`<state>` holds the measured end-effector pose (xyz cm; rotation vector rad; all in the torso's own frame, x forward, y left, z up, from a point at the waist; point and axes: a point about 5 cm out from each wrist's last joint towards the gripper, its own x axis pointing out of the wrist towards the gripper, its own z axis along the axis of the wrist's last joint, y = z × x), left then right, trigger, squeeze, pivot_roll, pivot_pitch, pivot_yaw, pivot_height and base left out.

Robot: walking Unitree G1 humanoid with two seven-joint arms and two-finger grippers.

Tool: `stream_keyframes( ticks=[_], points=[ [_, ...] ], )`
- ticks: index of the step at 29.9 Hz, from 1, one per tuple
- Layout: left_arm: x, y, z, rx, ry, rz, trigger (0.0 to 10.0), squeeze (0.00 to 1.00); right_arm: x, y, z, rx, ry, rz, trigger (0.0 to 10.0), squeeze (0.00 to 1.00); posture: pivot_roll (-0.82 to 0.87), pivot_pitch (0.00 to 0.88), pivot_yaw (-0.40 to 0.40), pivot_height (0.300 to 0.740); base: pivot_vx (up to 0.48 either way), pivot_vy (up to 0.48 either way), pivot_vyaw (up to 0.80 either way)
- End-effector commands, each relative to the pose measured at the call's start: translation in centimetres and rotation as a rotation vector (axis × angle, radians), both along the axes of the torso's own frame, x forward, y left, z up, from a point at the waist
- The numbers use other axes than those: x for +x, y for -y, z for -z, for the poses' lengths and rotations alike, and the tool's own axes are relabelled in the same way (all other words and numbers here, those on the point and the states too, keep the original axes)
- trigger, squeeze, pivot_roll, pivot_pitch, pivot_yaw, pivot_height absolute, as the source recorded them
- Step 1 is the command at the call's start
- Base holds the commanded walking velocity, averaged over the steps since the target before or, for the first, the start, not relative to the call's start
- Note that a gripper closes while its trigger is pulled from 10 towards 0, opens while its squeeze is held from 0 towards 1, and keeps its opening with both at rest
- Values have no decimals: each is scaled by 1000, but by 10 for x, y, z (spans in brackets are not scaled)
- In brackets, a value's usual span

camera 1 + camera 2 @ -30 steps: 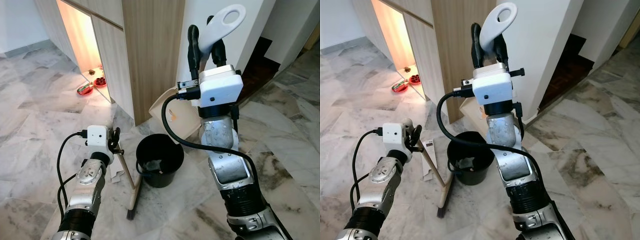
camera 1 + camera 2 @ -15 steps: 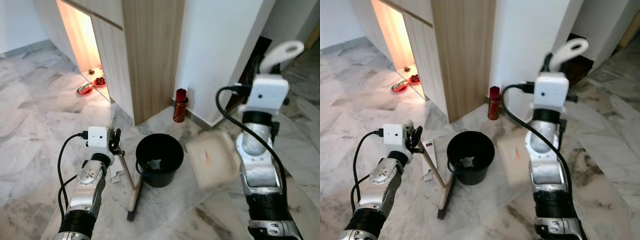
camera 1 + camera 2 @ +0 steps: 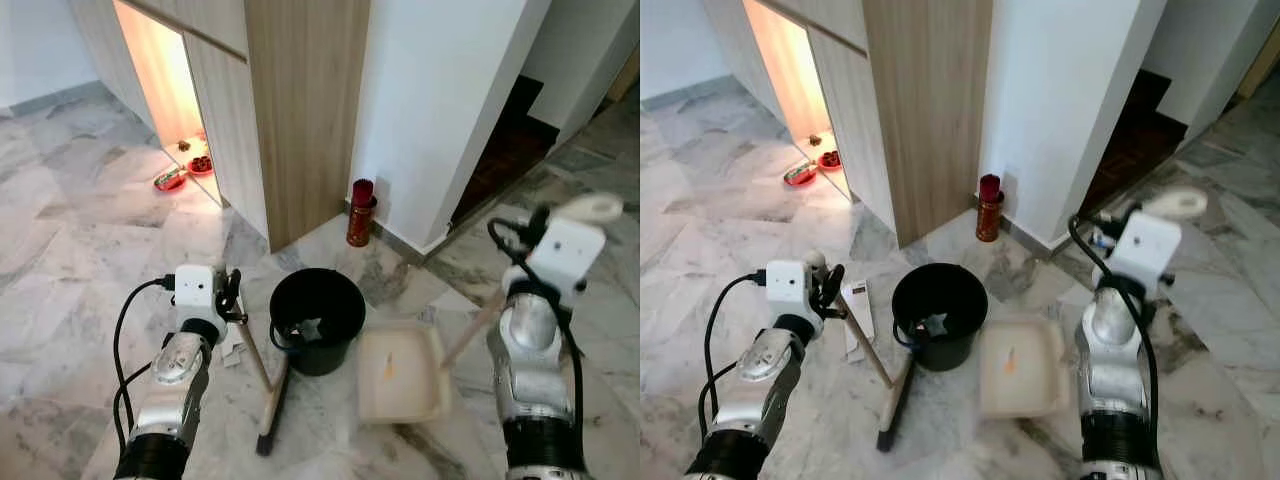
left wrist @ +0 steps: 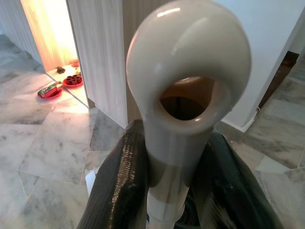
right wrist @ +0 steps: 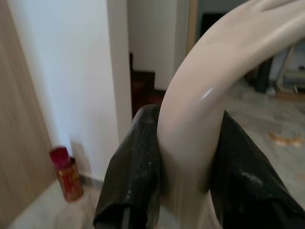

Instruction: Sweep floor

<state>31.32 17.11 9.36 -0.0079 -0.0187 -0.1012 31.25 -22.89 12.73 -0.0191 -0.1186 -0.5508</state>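
Grey-veined marble tile floor (image 3: 60,250): spread through the whole scene, no loose debris made out on it.

Tall light-wood cabinet (image 3: 300,100): at 12 o'clock, lit alcove to its left.

Round black plastic bucket (image 3: 318,318): at centre, upright, a pale scrap lying in its bottom.

Cream rectangular plastic dustpan (image 3: 400,372): lowered to the floor at 3 o'clock of the bucket, just beside it; a second ago held high in front of the cabinet, half a second ago swinging down. Judged as emptied into the bucket and ready for the next load. Tray flat, open side up; long axis running along its slanted pale shaft from tray up toward 2 o'clock, ending in a white looped handle at the right gripper (image 5: 183,157). Black fingers closed against both sides of that handle.

Wooden-shafted broom with dark bristle head (image 3: 268,400): at 8 o'clock of the bucket, unmoved over the last second. Bristles on the floor, long axis leaning up toward 11 o'clock, topped by a white ring grip. Left gripper (image 4: 171,167): fingers clamped on either side of the shaft just below the ring.

Small red cylindrical canister (image 3: 360,212): upright against the white wall base, at 12 o'clock of the bucket, well apart from it.

White paper card (image 3: 859,318): flat on the floor beside the broom shaft, at 9 o'clock of the bucket.
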Motion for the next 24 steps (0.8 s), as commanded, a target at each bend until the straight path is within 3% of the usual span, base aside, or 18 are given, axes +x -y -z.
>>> stream_keyframes(
  ticks=[1, 10, 18, 24],
  points=[
    [1, 0, -8, 11, 35, 6, 10000, 0, 0, 4, -2, -13, 11, 7, 10000, 0, 111, 43, -26, 740, 0, 0, 0],
    [-1, 4, -6, 6, 29, 17, 10000, 0, -4, 8, 14, -4, -17, 8, 10000, 0, 108, 34, -24, 740, 0, 0, 0],
    [0, 9, -4, 13, 21, 26, 10000, 0, 5, -14, 15, 24, 29, -139, 10000, 0, 106, 51, -30, 740, 0, 0, 0],
    [-1, 8, -3, 17, 19, 23, 10000, 0, 7, -18, 15, 30, 34, -145, 10000, 0, 114, 54, -29, 740, 0, -81, 0]
  ],
)
